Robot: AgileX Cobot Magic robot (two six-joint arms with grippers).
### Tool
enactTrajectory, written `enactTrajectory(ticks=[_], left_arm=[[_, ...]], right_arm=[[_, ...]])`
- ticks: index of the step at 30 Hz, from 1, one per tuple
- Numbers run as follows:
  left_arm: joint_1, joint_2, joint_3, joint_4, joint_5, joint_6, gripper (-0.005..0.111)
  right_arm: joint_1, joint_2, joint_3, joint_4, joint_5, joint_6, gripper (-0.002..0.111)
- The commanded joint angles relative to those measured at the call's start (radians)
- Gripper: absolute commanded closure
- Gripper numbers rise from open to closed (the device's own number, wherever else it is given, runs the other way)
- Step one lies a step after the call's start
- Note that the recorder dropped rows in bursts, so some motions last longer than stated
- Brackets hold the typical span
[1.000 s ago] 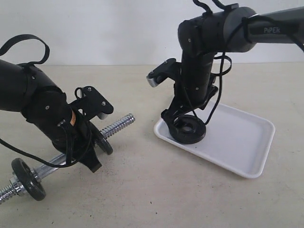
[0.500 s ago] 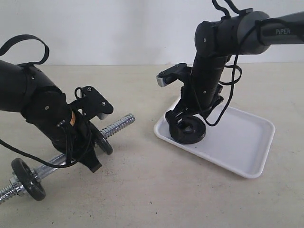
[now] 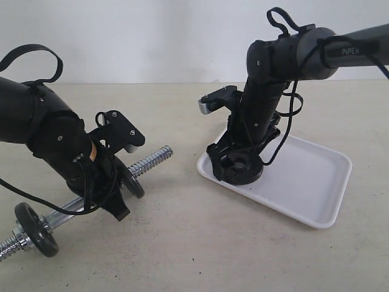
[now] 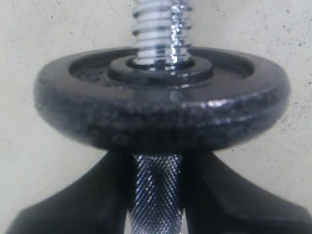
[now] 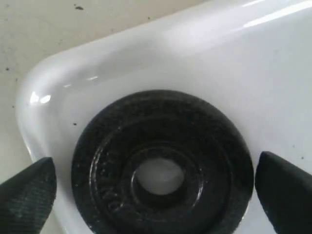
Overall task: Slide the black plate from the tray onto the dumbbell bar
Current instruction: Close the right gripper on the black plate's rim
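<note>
**Plate flat in tray corner, right tool spread over it**

Black plate (image 5: 204, 146) lies flat in the corner of the tray (image 3: 304, 182) nearest the dumbbell bar (image 3: 152, 159), close against the curved rim. The right tool (image 5: 156, 195) hangs over it with its jaws at their widest. One fingertip sits on each side of the disc, and neither touches it. The left tool (image 4: 155, 195) is clamped on the knurled middle of the bar, just behind a black disc (image 4: 161, 97) already threaded on. The bar's free threaded end points toward the tray, while its far end, with another disc (image 3: 36, 228), rests low by the table (image 3: 182, 243).

Several things could go wrong from here:

- **Snagging the rim.** The plate sits so near the corner that the fingertip on that side may land on the rim instead of reaching the disc's edge. Closing there could shove or tip the light tray.
- **A shallow grip.** The disc is thin and lies flat, so the pads may catch only its rounded edge. It could squirt out sideways or droop once lifted.
- **Catching on the thread.** The raised ring around the hole could hang on the coarse thread if the plate meets the bar tilted.
- **Twisting the bar.** A hard push at that point might turn the bar in the left tool's hold.
</note>
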Motion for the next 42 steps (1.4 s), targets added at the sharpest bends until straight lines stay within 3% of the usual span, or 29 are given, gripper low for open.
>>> enactTrajectory(ticks=[1,20,30,42], left_arm=[[-0.006,-0.022,-0.001,-0.012,-0.011,-0.008,0.102],[-0.006,-0.022,-0.001,-0.012,-0.008,-0.008,0.102],[-0.006,-0.022,-0.001,-0.012,-0.003,-0.008,0.102],[-0.006,-0.022,-0.001,-0.012,-0.003,-0.008,0.102]], right_arm=[[0.000,0.008,0.000,-0.014,-0.006,-0.004,0.003],[-0.002,0.008,0.000,-0.056,-0.006,0.001,0.003],[-0.002,0.011,0.000,-0.177,0.005,0.139,0.003],[-0.002,0.011,0.000,-0.129,-0.012,0.131,0.003]])
